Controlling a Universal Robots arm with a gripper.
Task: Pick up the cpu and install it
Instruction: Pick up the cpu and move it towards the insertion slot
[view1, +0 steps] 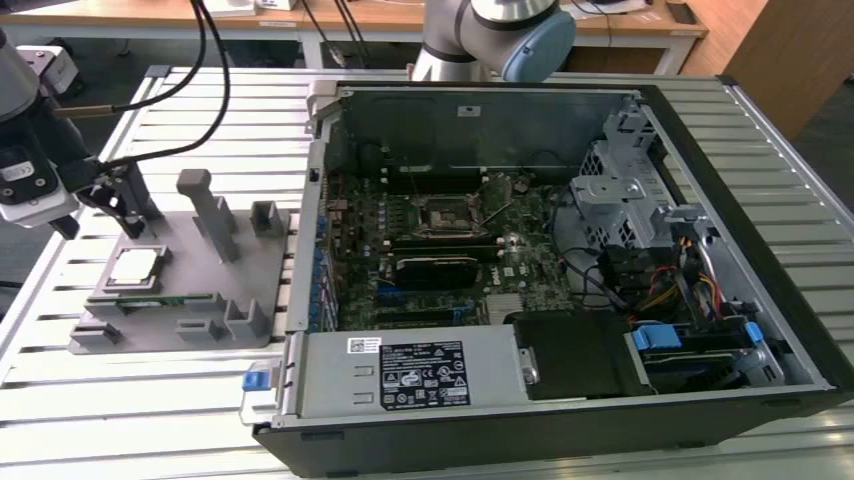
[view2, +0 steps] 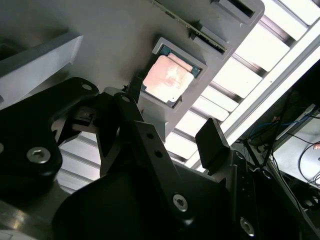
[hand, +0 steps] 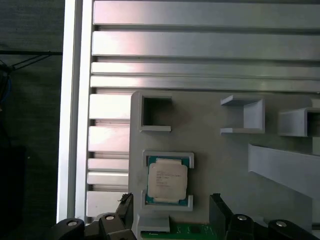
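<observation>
The cpu is a small square chip with a silvery top, lying flat in a framed pocket of the grey fixture at the exterior view's left. My gripper hangs just above and behind it, open, holding nothing. In both wrist views the cpu lies in its pocket. The dark fingertips stand apart on either side of it and clear of it. The gripper grips nothing. The dark cpu socket with a metal frame sits in the middle of the motherboard.
An open computer case lies at the exterior view's right of the fixture, with drive bays, cables and a power supply inside. Upright grey posts rise from the fixture beside the gripper. A slatted metal table carries everything.
</observation>
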